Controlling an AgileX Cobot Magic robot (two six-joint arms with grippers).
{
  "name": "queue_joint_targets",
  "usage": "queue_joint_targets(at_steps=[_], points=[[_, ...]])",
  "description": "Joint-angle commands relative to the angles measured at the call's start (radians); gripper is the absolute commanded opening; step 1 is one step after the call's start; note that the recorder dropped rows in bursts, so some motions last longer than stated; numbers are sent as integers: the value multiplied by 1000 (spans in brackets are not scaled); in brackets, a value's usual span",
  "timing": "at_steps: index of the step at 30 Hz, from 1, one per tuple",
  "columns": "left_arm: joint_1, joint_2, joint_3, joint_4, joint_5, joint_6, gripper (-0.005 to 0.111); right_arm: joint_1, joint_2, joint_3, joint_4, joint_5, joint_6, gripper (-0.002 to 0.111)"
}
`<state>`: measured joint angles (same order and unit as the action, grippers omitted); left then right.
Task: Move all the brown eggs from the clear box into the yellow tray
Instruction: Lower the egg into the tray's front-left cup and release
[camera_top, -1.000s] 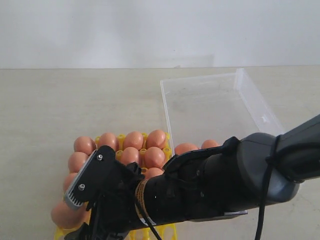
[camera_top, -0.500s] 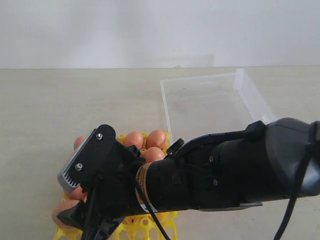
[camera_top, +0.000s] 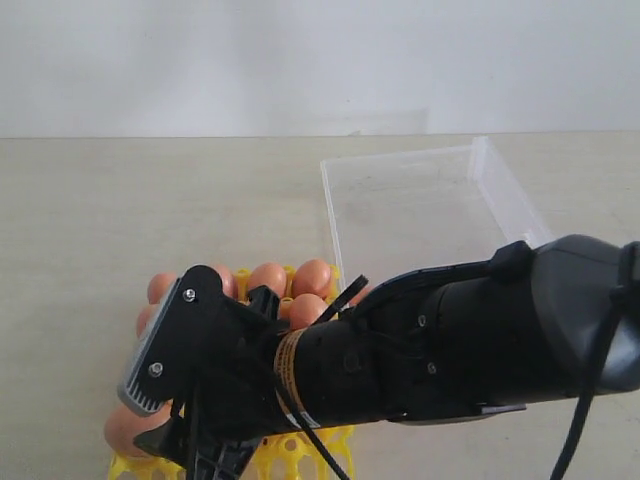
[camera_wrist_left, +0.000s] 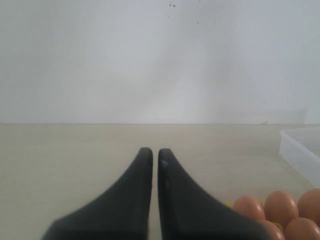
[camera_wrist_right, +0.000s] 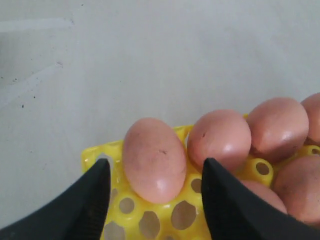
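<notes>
Right wrist view shows the right hand (camera_wrist_right: 156, 162) spread around one brown egg (camera_wrist_right: 154, 150) that lies on its side at a corner of the yellow tray (camera_wrist_right: 92, 155). A black finger (camera_wrist_right: 95, 195) stands on each side of the shell, and a thin gap shows on both sides, so it is not pinching the egg. More brown eggs (camera_wrist_right: 220, 137) fill the cups just beside it, close against one another.

In the exterior view the right arm (camera_top: 450, 340) reaches across from the lower right of the frame to the lower left and covers most of the tray. A row of eggs (camera_top: 310, 278) shows above it, left of centre. The clear box (camera_top: 420, 220) lies on the pale bench (camera_top: 150, 200) in the upper right of the frame, just beyond the tray.

In the left wrist view the left hand (camera_wrist_left: 151, 152) is held above the bench, its fingers pressed almost together with only a slit between them and nothing in them.
</notes>
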<state>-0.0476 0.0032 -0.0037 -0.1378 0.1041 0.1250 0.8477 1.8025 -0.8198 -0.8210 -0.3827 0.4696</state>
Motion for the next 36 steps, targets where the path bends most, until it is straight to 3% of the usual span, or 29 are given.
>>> queue_joint_targets(at_steps=[1,3,9,13,18,36], points=[[3,-3,4,0,-2,3,4,1,46,0,3,-14,19,46],[3,-3,4,0,-4,3,4,1,54,0,5,-37,35,39],[3,-3,4,0,-4,3,4,1,54,0,5,-88,51,0],[3,-3,4,0,-4,3,4,1,54,0,68,-119,55,0],[3,-3,4,0,-4,3,4,1,56,0,181,-33,47,0],[3,-3,4,0,-4,3,4,1,56,0,184,-4,47,0]])
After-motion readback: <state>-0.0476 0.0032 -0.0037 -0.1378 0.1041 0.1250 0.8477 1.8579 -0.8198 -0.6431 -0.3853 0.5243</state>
